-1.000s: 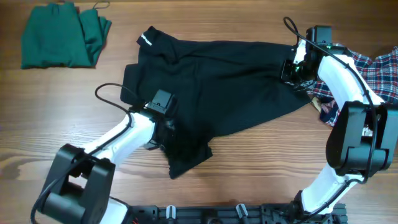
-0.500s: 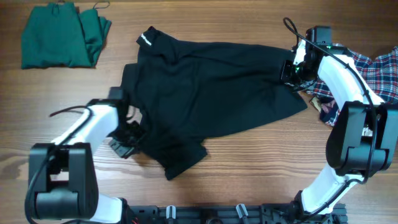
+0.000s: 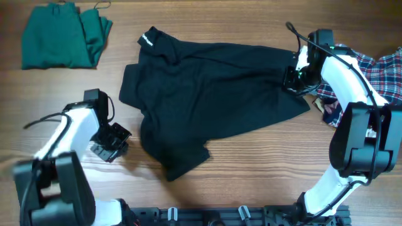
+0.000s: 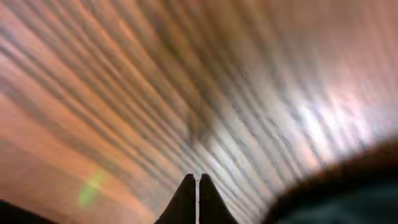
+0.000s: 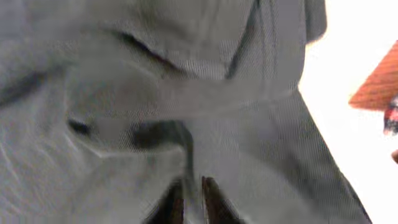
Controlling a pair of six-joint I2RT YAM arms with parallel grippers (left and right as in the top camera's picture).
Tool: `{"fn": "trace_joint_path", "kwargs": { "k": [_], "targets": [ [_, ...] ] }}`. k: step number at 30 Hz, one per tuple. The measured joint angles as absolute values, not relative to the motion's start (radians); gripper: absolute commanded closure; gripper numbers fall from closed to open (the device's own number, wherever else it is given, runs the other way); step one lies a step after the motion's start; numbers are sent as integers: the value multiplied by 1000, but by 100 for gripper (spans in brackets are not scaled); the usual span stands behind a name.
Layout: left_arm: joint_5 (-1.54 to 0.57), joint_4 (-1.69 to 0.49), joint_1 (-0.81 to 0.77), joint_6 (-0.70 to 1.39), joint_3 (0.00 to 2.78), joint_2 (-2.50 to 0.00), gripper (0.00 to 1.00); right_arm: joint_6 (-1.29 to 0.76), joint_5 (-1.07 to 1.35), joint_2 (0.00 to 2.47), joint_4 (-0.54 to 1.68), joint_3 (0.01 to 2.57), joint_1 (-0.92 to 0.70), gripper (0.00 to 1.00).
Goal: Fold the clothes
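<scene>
Black fabric fills the middle of the wooden table (image 3: 251, 169): the black collared shirt (image 3: 220, 88) lies opened out but crumpled. Its collar (image 3: 149, 39) points toward the far left corner, and one loose flap trails toward the near edge. You can read the right gripper (image 3: 294, 80) at the shirt's right-hand margin, close to the table's right edge. In the right wrist view its fingers (image 5: 177, 199) are drawn nearly together with a ridge of dark cloth gathered between them, so it appears clenched on the shirt's edge. That is the likely anchor from which the cloth can be pulled flat or carried over. Note the left gripper (image 3: 103, 147) on bare wood just beside the shirt's left margin, apart from the cloth. The left wrist view shows its tips pressed closed with nothing between them, only blurred wood grain beyond. It therefore holds nothing and would need to part its jaws before taking the opposite edge. Judge the fold as barely begun, since no clean crease shows. The green garment (image 3: 59, 36) sits folded at the far left corner, well clear of the work. The red-blue-white plaid shirt (image 3: 377, 72) lies bunched at the right edge, just beside the right arm, where a dragged hem could catch it.
</scene>
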State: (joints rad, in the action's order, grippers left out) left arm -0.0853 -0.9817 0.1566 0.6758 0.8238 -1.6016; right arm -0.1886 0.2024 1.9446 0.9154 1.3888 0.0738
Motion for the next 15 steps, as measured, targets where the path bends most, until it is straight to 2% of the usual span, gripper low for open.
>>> {"fn": "trace_joint_path", "kwargs": {
  "k": [5, 10, 15],
  "targets": [
    [-125, -986, 17, 656, 853, -1423, 96, -188, 201, 1945, 877, 1357, 74, 96],
    [-219, -906, -104, 661, 854, -1475, 96, -204, 197, 1945, 763, 1224, 74, 96],
    [-284, -878, -196, 668, 854, -1581, 96, -258, 132, 1945, 783, 1212, 73, 96]
  ]
}}
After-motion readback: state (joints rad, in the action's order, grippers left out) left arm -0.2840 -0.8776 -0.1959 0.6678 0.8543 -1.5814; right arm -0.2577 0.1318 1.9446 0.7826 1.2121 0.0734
